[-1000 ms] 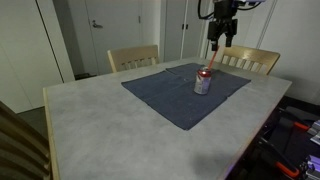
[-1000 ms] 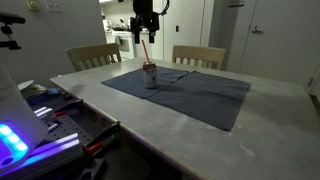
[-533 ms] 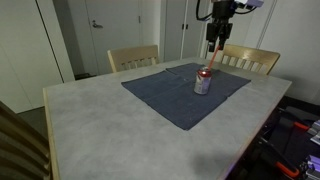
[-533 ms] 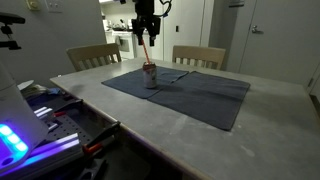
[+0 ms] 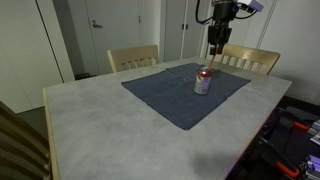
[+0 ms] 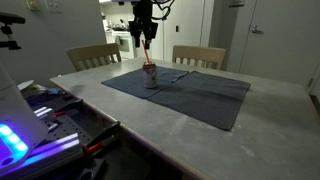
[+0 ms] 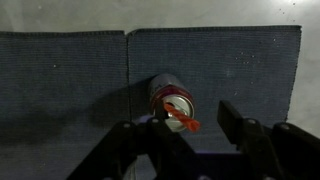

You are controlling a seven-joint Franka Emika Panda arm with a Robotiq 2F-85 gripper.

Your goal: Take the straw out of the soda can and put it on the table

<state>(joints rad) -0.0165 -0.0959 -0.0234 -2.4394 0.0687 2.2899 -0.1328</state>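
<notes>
The soda can (image 5: 202, 83) stands upright on the dark blue mat (image 5: 165, 98) on the table (image 5: 105, 130). It also shows in the other exterior view (image 6: 150, 76) and in the wrist view (image 7: 168, 93). The red straw (image 5: 208, 62) leans out of the can's top in both exterior views (image 6: 148, 56). My gripper (image 5: 218, 47) hangs around the straw's upper end (image 6: 146, 38). In the wrist view its jaws (image 7: 180, 130) are open, with the straw tip (image 7: 181, 121) between them and touching neither.
Two wooden chairs (image 5: 133, 57) (image 5: 250, 60) stand at the table's far side. The mat (image 6: 200, 92) covers part of the grey table top (image 6: 170, 135). Equipment with cables (image 6: 45, 110) sits beside the table edge.
My gripper has come down slightly above the can. The straw stays in the can and the can has not moved.
</notes>
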